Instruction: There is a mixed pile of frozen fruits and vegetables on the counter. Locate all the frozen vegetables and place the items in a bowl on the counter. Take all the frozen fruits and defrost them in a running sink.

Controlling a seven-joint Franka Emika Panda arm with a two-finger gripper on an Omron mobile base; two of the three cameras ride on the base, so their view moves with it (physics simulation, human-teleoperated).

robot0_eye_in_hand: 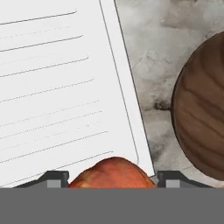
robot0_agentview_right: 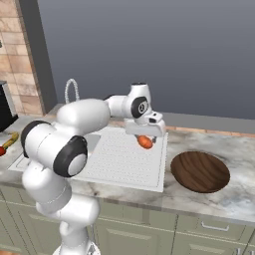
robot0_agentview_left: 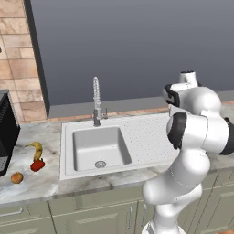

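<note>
My gripper (robot0_agentview_right: pixel 145 141) hangs above the right part of the dotted drainboard (robot0_agentview_right: pixel 119 159), shut on a round orange-red tomato-like vegetable (robot0_agentview_right: pixel 145 143). In the hand view the vegetable (robot0_eye_in_hand: pixel 113 174) sits between my two dark fingertips (robot0_eye_in_hand: pixel 54 179), with the drainboard's edge under it. The dark brown wooden bowl (robot0_agentview_right: pixel 200 171) stands empty on the counter (robot0_agentview_right: pixel 234 149) just right of the drainboard, and its rim (robot0_eye_in_hand: pixel 203 118) shows at the hand view's right. Left of the sink (robot0_agentview_left: pixel 98 148) lie the yellow banana (robot0_agentview_left: pixel 36 149), the bright red lumpy piece (robot0_agentview_left: pixel 37 165) and the small orange-yellow fruit (robot0_agentview_left: pixel 17 178).
A tall chrome spring-coil faucet (robot0_agentview_left: pixel 96 100) rises behind the basin; no water is visible. A black appliance (robot0_agentview_left: pixel 7 132) stands at the counter's far left. A grey wall backs the counter and brick tiles cover the left corner.
</note>
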